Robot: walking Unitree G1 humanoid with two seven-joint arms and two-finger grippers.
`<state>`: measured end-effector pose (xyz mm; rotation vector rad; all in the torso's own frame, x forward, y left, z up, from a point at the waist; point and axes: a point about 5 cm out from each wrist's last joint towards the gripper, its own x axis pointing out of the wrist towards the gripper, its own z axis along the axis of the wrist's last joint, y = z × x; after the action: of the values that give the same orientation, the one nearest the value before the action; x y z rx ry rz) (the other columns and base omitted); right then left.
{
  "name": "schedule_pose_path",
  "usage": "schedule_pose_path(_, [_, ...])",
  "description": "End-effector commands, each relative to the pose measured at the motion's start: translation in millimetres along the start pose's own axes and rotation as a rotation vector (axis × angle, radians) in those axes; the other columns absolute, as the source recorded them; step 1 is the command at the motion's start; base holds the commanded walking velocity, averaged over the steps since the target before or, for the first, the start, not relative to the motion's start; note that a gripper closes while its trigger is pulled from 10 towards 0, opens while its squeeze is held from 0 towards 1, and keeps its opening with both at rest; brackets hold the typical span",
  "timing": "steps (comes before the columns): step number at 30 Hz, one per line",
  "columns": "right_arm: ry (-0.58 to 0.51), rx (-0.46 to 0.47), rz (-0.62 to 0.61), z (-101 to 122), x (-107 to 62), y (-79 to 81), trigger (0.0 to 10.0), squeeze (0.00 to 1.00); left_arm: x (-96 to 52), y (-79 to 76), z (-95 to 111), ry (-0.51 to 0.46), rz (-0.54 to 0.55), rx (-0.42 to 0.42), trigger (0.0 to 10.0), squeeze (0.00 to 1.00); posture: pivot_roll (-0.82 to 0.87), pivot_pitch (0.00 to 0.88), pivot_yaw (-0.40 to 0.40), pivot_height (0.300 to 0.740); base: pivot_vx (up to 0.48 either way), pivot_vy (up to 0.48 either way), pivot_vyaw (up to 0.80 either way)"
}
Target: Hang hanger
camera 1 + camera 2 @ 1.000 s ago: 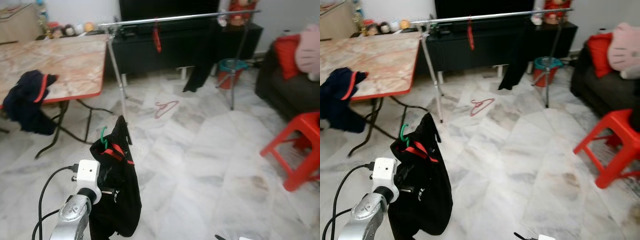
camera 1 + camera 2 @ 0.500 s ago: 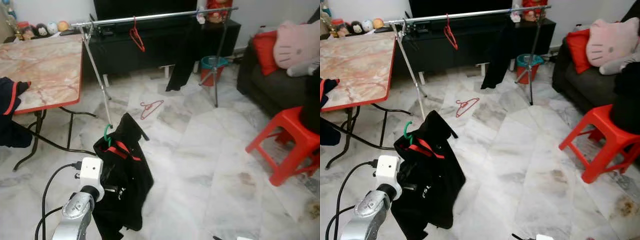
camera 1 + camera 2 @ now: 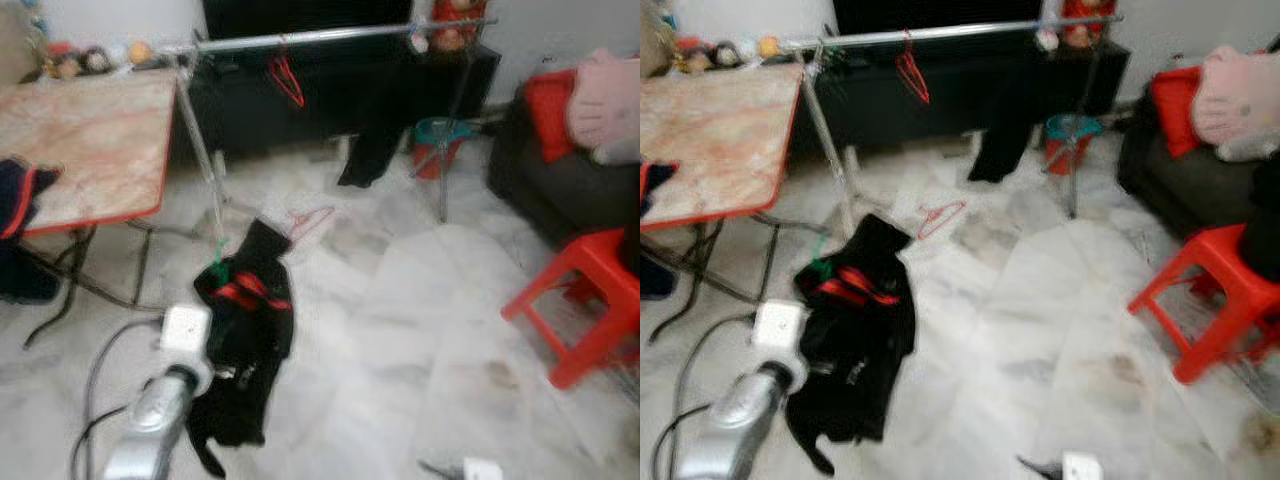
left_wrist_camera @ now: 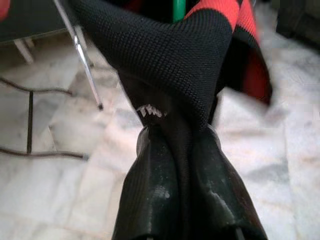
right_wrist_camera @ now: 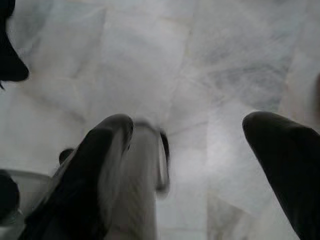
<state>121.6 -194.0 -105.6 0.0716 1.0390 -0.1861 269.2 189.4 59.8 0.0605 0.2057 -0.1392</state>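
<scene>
Near the robot on the left, the left gripper [image 4: 182,145] has its two black fingers pressed together on a black garment [image 3: 245,350] with red trim, which hangs from one green hanger [image 3: 218,255]; the hanger's hook shows just above the cloth. The garment is held above the marble floor [image 3: 400,330], well short of the one metal clothes rail [image 3: 330,37] that runs across the far side of the room on two slanted legs.

Two red hangers can be counted: one red hanger on the rail [image 3: 287,80], left of its middle, and one red hanger on the floor [image 3: 312,220], lying flat just beyond the held garment. One dark garment on the rail [image 3: 370,140] hangs further right, reaching down to the floor.

At the far left stands one marble-topped table [image 3: 90,140] with a red edge, and a dark cloth with a red stripe [image 3: 20,200] drapes over its near left side. On the right sit one red plastic stool [image 3: 585,300] and a dark sofa [image 3: 550,200] bearing a red cushion [image 3: 550,100] and a pink cushion [image 3: 605,100].

The right gripper [image 5: 200,150] hangs low over the bare floor, its two fingers spread wide apart.
</scene>
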Motion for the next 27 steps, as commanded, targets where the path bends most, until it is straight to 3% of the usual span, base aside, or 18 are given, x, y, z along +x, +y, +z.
schedule_pose_path(1, [0.016, 0.0, -0.02, -3.1, -0.9, -8.5, 10.0, 0.0, 3.3, -4.4, 8.6, -0.035, -0.013, 0.017, 10.0, 0.0, -0.11, 0.0, 0.037, 0.74, 0.296, 0.0, 0.0])
schedule_pose_path(27, [0.019, 0.023, -0.025, -3.2, -0.6, -4.8, 10.0, 0.0, 10.4, -2.4, 6.0, -0.035, -0.008, 0.032, 10.0, 0.0, -0.11, 0.0, 0.015, 0.74, 0.301, 0.0, 0.0])
